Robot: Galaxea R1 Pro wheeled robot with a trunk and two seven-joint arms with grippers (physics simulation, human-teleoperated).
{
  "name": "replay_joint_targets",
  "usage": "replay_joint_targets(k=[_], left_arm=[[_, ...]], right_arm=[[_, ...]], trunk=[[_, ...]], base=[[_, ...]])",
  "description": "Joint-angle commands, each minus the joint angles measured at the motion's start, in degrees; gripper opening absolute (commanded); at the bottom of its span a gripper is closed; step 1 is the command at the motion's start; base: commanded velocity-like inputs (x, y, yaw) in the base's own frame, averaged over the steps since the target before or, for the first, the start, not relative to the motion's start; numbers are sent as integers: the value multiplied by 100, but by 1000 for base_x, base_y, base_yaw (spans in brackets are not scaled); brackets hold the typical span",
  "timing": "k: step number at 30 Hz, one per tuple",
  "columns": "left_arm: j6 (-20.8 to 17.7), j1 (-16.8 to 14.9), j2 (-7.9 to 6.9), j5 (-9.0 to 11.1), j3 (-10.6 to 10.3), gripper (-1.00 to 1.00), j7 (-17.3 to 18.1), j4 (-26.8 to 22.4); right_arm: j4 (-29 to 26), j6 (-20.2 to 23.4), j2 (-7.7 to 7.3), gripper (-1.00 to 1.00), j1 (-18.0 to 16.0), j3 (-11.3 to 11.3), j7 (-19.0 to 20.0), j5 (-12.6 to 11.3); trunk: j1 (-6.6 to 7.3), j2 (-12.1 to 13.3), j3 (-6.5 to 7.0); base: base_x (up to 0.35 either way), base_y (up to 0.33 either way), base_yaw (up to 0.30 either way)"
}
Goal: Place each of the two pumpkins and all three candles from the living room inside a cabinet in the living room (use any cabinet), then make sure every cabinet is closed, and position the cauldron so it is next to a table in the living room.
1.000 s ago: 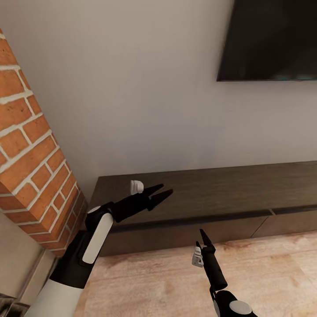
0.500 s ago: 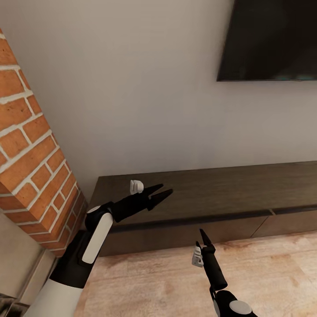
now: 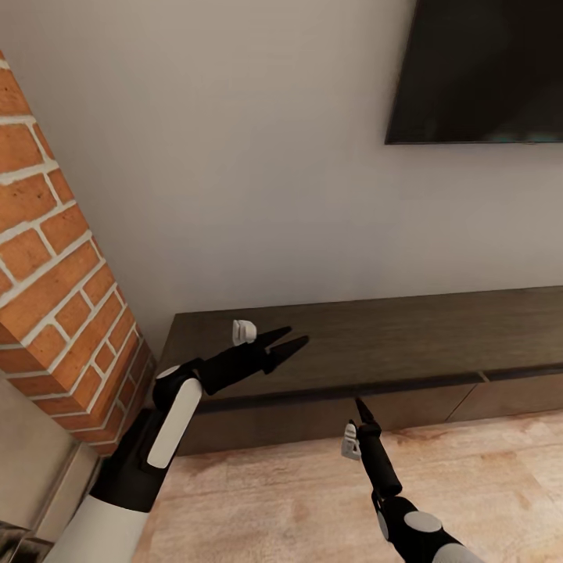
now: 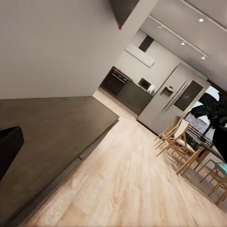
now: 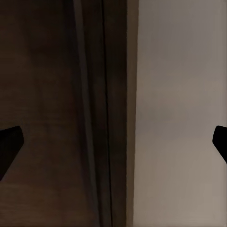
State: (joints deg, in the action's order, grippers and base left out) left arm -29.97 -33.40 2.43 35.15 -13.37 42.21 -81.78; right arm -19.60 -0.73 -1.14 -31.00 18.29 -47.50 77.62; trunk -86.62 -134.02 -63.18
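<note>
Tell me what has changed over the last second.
The right gripper and its arm shifted slightly up and toward the cabinet. Nothing was grasped or released. The left gripper, open above the cabinet top, stayed put, as did the closed drawer fronts and the view.

No text, label, brand, number or sign can be read anywhere — the dark screen (image 3: 485, 70) on the wall is blank and the brick column (image 3: 55, 297) bears no marking. The cabinet (image 3: 375, 352) front is plain wood, and the far kitchen appliances (image 4: 177, 97) in the left wrist view are too small to show any lettering.
</note>
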Motion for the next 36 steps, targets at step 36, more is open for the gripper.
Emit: replay_joint_targets(k=[36], left_arm=[[0, 0, -41, 36, 39, 100, 79, -4]], right_arm=[[9, -182, -17, 100, -11, -10, -31, -1]], trunk=[[-132, -241, -108]], base=[[0, 0, 0]])
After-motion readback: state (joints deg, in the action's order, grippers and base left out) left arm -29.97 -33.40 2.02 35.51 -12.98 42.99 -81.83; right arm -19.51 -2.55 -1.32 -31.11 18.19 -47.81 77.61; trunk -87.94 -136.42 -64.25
